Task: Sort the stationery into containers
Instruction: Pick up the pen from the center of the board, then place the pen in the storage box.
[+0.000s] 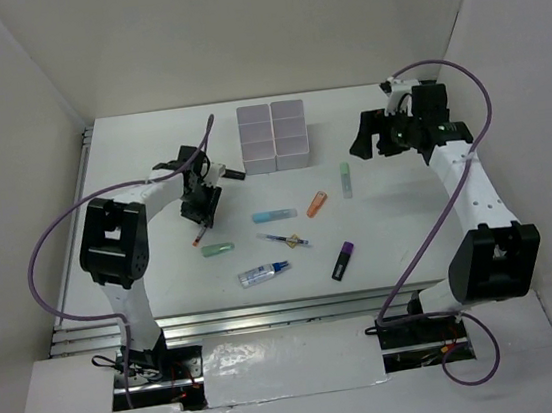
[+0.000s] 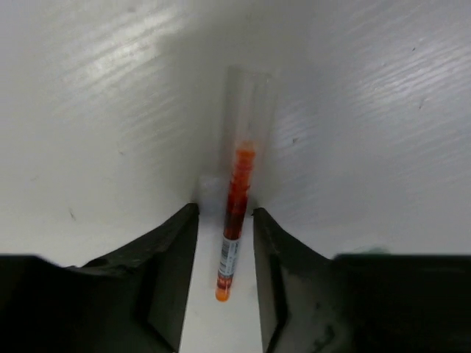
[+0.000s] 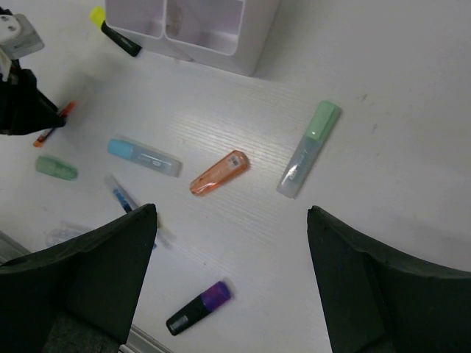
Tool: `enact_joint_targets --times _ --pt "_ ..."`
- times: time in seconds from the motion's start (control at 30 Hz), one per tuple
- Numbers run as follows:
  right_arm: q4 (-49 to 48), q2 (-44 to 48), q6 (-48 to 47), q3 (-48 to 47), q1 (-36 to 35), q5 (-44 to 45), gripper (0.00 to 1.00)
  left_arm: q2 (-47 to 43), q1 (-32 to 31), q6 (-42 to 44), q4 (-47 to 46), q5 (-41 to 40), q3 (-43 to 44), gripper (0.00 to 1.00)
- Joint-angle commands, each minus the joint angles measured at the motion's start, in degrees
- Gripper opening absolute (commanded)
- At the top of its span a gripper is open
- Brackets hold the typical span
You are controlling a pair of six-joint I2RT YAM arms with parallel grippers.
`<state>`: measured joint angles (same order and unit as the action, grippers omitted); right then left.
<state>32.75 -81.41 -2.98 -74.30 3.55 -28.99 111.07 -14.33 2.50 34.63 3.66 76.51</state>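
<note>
My left gripper (image 1: 200, 212) is down at the table, open, its jaws straddling a thin red-orange pen (image 2: 234, 220) with a clear cap; a small gap shows on each side (image 2: 225, 209). My right gripper (image 1: 377, 140) hangs open and empty well above the table (image 3: 232, 212). Below it lie a green marker (image 3: 309, 149), an orange marker (image 3: 218, 173), a light-blue marker (image 3: 143, 157) and a purple marker (image 3: 199, 307). The white bins (image 1: 273, 136) stand at the back, with a yellow-black marker (image 1: 233, 173) beside them.
A short green piece (image 1: 218, 249), a thin dark pen (image 1: 283, 240) and a white tube with a blue cap (image 1: 264, 272) lie in the front middle. White walls close in the table on the left, back and right.
</note>
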Motion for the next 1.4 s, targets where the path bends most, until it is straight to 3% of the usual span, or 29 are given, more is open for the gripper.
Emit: enact_joint_targets --times 0.0,0.13,0.2,0.23,0.33,0.57,0.67,1.0,1.17,1.37 --pt "-4.2 -0.9 4.5 -3.0 -2.8 -2.7 0.88 2.0 -0.2 -1.8 -1.8 -2.5 0.0 0.46" --pt "-4.9 -2.3 6.6 -4.8 -6.6 -3.3 0.85 2.1 -0.3 -2.0 -3.3 -2.7 -1.1 0.34" --pt "-6.3 -3.4 8.0 -5.9 -8.2 -3.4 0.84 1.2 -0.3 -1.5 -3.7 -1.5 -1.3 0.21" --pt "-7.9 -3.8 10.4 -6.9 -8.6 -3.1 0.83 0.3 -0.2 -1.1 -3.8 0.1 -1.5 0.08" --pt "-11.5 -5.3 16.8 -9.6 -9.9 -3.8 0.82 -6.0 0.7 0.3 -6.6 5.2 -3.1 0.00" --pt "-16.4 -9.6 22.1 -17.4 -15.9 -14.9 0.90 -19.1 2.2 -4.2 -10.8 30.7 1.8 0.00" --pt "-18.1 -11.1 22.4 -20.1 -20.0 -16.7 0.93 -21.8 1.8 -7.7 -13.5 34.7 2.8 0.00" --pt "-18.1 -16.7 21.3 -26.3 -27.2 -13.0 0.95 -27.6 -2.5 -9.3 -20.1 30.9 3.6 0.00" --pt "-19.4 -18.4 21.7 -26.3 -28.7 -13.7 0.87 -29.1 -5.1 -8.9 -21.4 29.4 3.8 0.00" --pt "-22.1 -20.4 26.0 -26.2 -28.2 -16.9 0.71 -30.0 -7.0 -8.7 -22.0 27.4 3.3 0.00"
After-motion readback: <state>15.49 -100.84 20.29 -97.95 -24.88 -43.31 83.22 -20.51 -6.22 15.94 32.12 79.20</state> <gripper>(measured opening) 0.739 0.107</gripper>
